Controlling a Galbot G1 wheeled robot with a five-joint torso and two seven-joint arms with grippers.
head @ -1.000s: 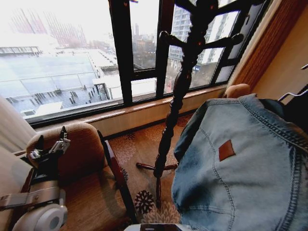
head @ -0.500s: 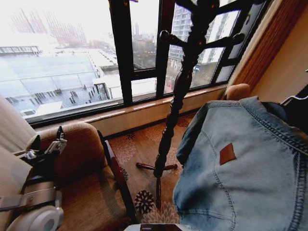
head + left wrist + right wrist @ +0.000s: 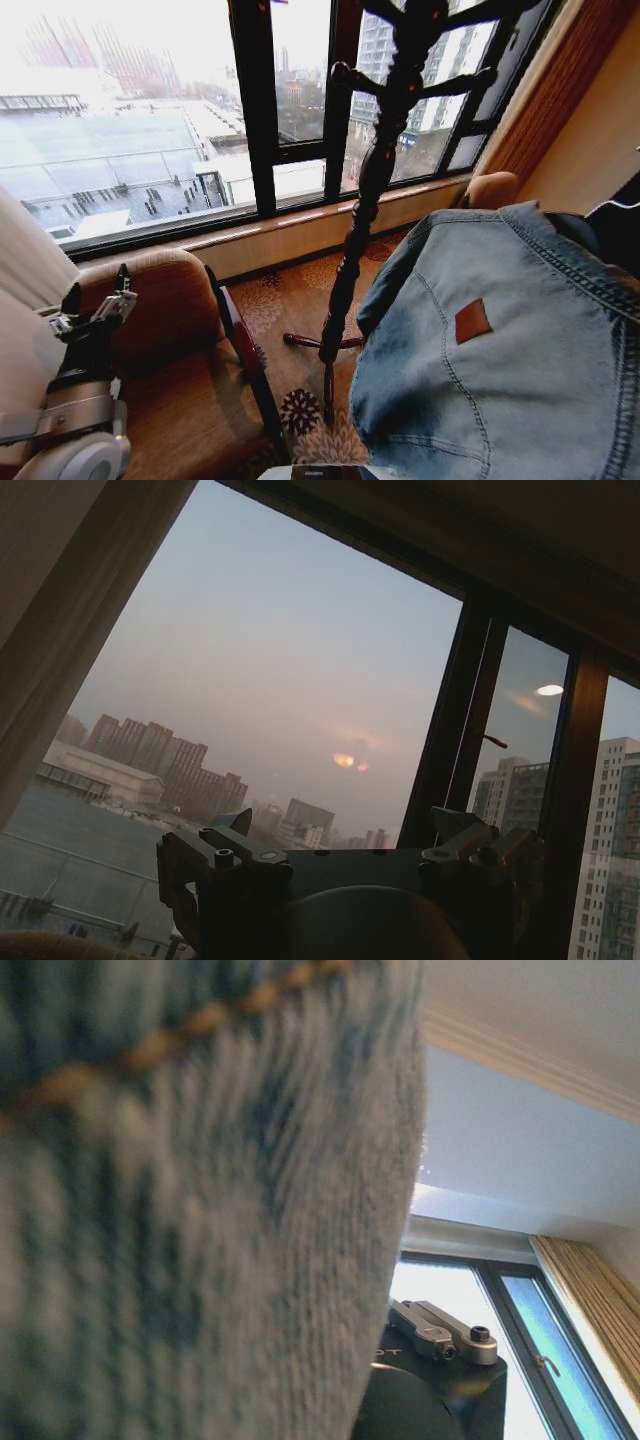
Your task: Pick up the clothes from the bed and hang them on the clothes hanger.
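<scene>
Denim jacket [image 3: 500, 350]: near right, raised off the floor, brown neck patch showing; hanger hook [image 3: 612, 207] at its far right edge.
Left tool [image 3: 95, 300]: near left, over the brown armchair [image 3: 175, 340], fingers apart, empty.
Right tool: nearly closed, holding the jacket.
Room: dark turned coat stand [image 3: 375, 180] on patterned carpet [image 3: 300, 300]; black-framed window [image 3: 250, 110] far.

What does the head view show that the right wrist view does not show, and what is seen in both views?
Head view alone: the dark turned-wood coat stand, the brown upholstered armchair, the patterned carpet, the left gripper raised above the armchair, and the small brown patch. Right wrist view alone: the white ceiling. Both: the light blue denim jacket, a curtain and the dark-framed window.
</scene>
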